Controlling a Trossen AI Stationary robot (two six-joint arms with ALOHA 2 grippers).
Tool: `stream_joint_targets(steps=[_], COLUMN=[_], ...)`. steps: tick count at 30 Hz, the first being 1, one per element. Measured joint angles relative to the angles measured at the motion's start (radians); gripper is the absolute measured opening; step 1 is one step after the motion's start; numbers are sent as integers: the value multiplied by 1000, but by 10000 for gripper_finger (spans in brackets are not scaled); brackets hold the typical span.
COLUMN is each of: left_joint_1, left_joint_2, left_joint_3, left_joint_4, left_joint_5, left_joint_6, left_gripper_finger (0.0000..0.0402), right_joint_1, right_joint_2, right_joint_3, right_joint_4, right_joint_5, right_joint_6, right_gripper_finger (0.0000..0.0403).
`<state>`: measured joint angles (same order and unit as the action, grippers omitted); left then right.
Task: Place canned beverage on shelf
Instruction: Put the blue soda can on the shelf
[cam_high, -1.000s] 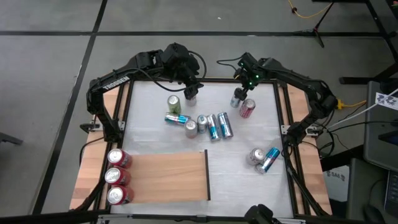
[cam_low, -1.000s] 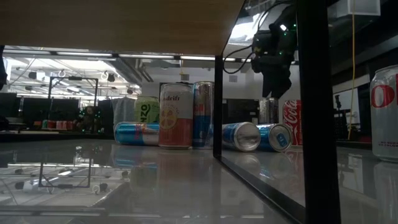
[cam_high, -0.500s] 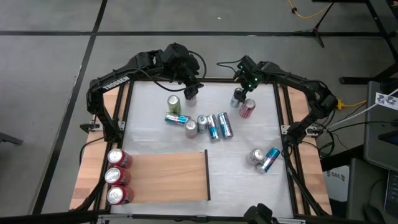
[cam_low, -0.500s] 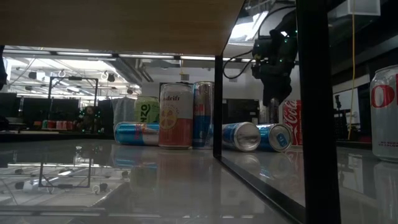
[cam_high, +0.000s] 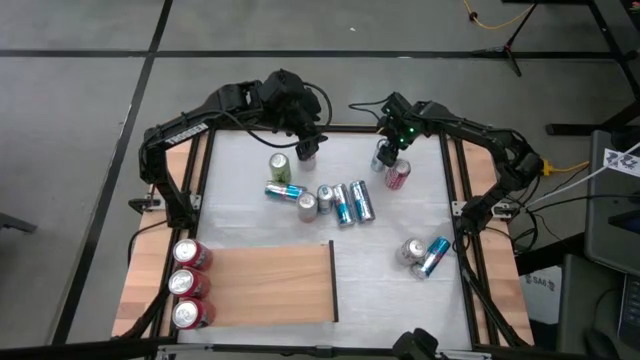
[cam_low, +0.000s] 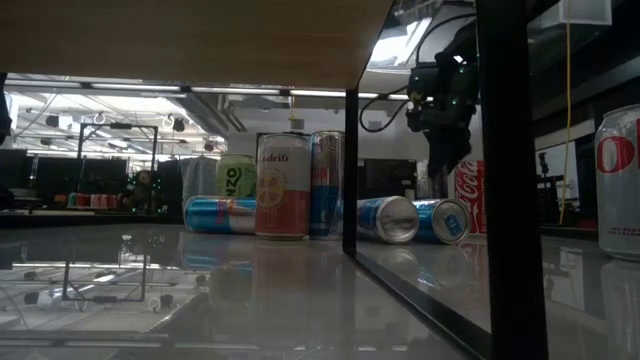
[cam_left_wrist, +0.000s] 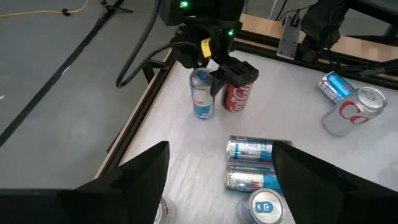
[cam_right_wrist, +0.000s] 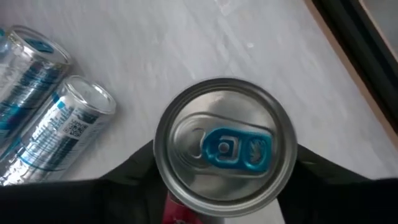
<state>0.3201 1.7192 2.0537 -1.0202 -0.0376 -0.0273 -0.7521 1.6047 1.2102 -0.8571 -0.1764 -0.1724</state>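
The blue can (cam_left_wrist: 201, 94) stands upright at the far side of the white surface (cam_high: 240, 220), just beside a standing red can (cam_high: 398, 175). The right tool (cam_high: 385, 157) is around it from above, one finger on each side of the can's body; I cannot tell if it already pinches it. The left tool (cam_high: 306, 150) hangs over an upright can at the far side, not holding it. The shelf (cam_high: 270, 285) is at the near side, well apart, and its top is bare except at the left end. Three red cans (cam_high: 188, 283) stand on it. In my judgement the lift, the carry and the placing are all left to do.
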Motion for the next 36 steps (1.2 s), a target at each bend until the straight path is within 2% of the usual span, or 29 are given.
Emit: stream_joint_targets(steps=[7, 15, 21, 26, 32, 36], left_joint_1=[-43, -103, -153, -195, -242, -270], left_joint_2=[-25, -83, -115, -137, -149, -149], left_joint_3=[0, 0, 0, 0, 0, -2], left_joint_4=[-12, -105, -157, -225, -347, -423], left_joint_5=[3, 4, 3, 3, -12, -94], left_joint_6=[-24, -37, -92, -142, -175, -219], left_gripper_finger=[276, 276, 276, 276, 276, 276], right_joint_1=[0, 68, 234, 410, 610, 727], right_joint_2=[2, 2, 1, 1, 1, 5], right_joint_3=[90, 353, 571, 697, 749, 745], right_joint_4=[-48, -298, -368, -364, -344, -317], right_joint_5=[-44, -45, -51, -53, -54, -53], right_joint_6=[-72, -247, -327, -337, -333, -300], right_gripper_finger=[203, 215, 214, 215, 215, 215])
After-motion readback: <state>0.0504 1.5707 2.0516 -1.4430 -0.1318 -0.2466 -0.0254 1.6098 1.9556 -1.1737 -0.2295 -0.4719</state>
